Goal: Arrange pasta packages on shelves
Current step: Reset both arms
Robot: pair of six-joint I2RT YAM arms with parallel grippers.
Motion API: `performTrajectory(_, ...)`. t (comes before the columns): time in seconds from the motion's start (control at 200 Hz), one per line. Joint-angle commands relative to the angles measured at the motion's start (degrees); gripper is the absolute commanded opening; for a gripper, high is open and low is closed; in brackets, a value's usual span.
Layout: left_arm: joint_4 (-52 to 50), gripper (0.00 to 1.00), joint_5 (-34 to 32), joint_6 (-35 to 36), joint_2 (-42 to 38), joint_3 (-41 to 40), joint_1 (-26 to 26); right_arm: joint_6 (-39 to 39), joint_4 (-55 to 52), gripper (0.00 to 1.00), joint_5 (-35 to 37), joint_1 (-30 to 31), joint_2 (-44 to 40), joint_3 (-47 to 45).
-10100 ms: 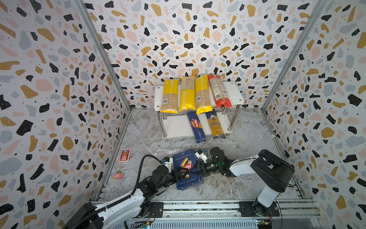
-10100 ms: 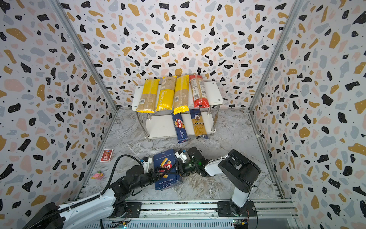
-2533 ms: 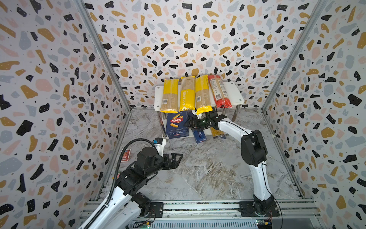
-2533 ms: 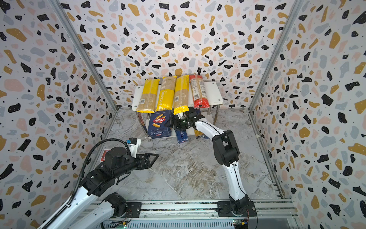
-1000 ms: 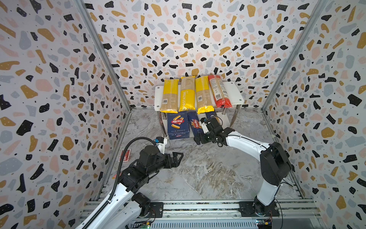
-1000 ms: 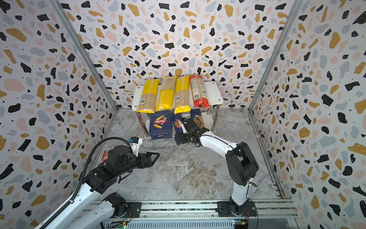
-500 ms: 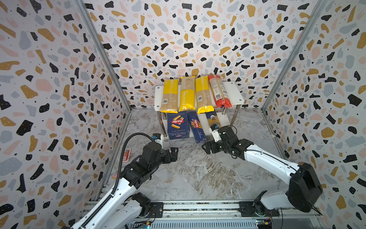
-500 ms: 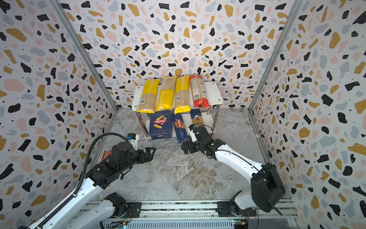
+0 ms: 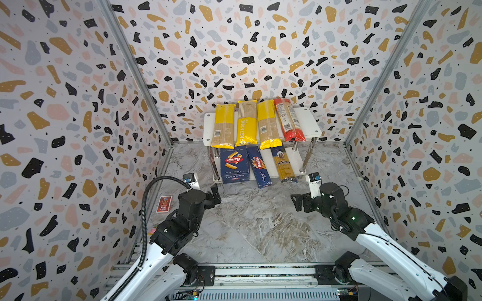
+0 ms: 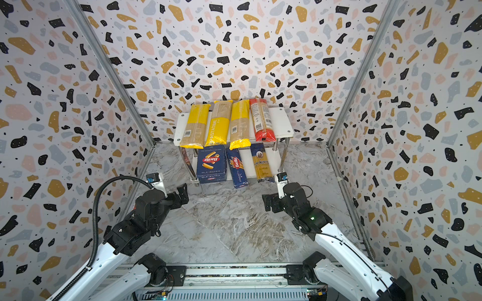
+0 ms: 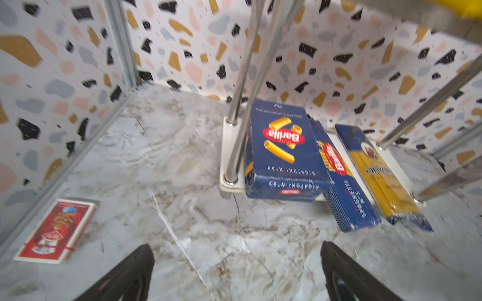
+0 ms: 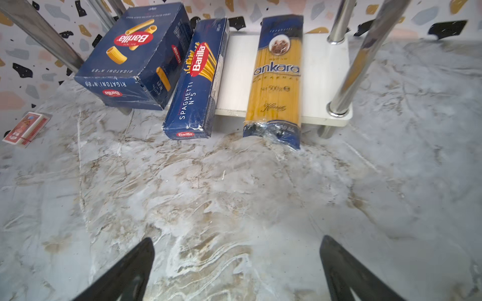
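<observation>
The shelves (image 9: pixel 307 122) stand against the back wall. Three yellow spaghetti bags (image 9: pixel 246 122) and a red-orange bag (image 9: pixel 288 120) lie side by side on the top board. On the lower board lie a wide Barilla box (image 9: pixel 234 164) (image 11: pixel 281 151) (image 12: pixel 135 60), a narrow Barilla box (image 9: pixel 258 166) (image 12: pixel 198 86) and the ankara bag (image 9: pixel 283 164) (image 12: pixel 276 78), their front ends overhanging. My left gripper (image 9: pixel 215 194) (image 11: pixel 236 260) hovers open and empty before the rack's left leg. My right gripper (image 9: pixel 297 204) (image 12: pixel 236 258) is open and empty over the floor, right of centre.
A small red card-sized pack (image 9: pixel 164 203) (image 11: pixel 56 229) lies on the marble floor by the left wall, with a tiny pink object (image 9: pixel 151 230) nearer the front. Terrazzo walls close in three sides. Chrome legs (image 11: pixel 234 146) stand close to the wide box.
My right arm has drawn back from the lower shelf toward the front right, empty. My left gripper has moved a little forward toward the rack's left leg. The wide Barilla box has moved from the floor to the lower board.
</observation>
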Motion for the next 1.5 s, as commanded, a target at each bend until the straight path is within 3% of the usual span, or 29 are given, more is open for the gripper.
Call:
performTrajectory(0.0,8.24,1.0,-8.41,6.05,1.02,-2.09,0.33,-1.76,0.76,0.99,7.27,-1.21,-1.82,0.35)
performTrajectory(0.085,10.95,1.0,-12.67,8.45,3.96,-3.1,0.33,-2.0,1.31,0.99,11.24,-2.71,-3.17,-0.23)
performTrajectory(0.26,15.24,1.0,-14.64,12.22,9.89,-3.47,0.33,-4.18,8.06,0.99,15.16,-5.62,-8.35,-5.21)
performTrajectory(0.375,22.25,0.99,-16.22,14.47,10.7,-5.93,0.33,-6.22,12.89,0.99,14.26,-7.08,-10.13,-7.76)
performTrajectory(0.526,30.55,0.99,-19.46,16.88,12.47,-9.94,0.33,-8.75,15.55,0.99,15.23,-7.26,-9.24,-7.62)
performTrajectory(0.706,38.87,1.0,-30.17,16.74,18.42,-12.33,0.31,-9.79,19.65,0.99,18.36,-7.53,-7.27,-9.12)
performTrajectory(0.926,57.62,0.99,-34.94,25.52,25.29,-18.72,0.48,-9.92,29.71,0.99,18.02,-8.01,-5.16,-15.44)
performTrajectory(1.061,68.18,1.0,-31.95,28.39,26.97,-23.79,2.37,-9.83,35.36,0.99,18.81,-8.7,-3.15,-18.87)
performTrajectory(1.342,72.21,1.0,-18.82,24.82,28.2,-25.97,13.23,-10.63,42.76,0.99,18.04,-11.19,0.27,-22.74)
performTrajectory(1.492,76.2,0.94,-11.38,24.22,30.88,-27.11,18.04,-12.09,48.67,0.99,16.39,-12.45,3.86,-24.65)
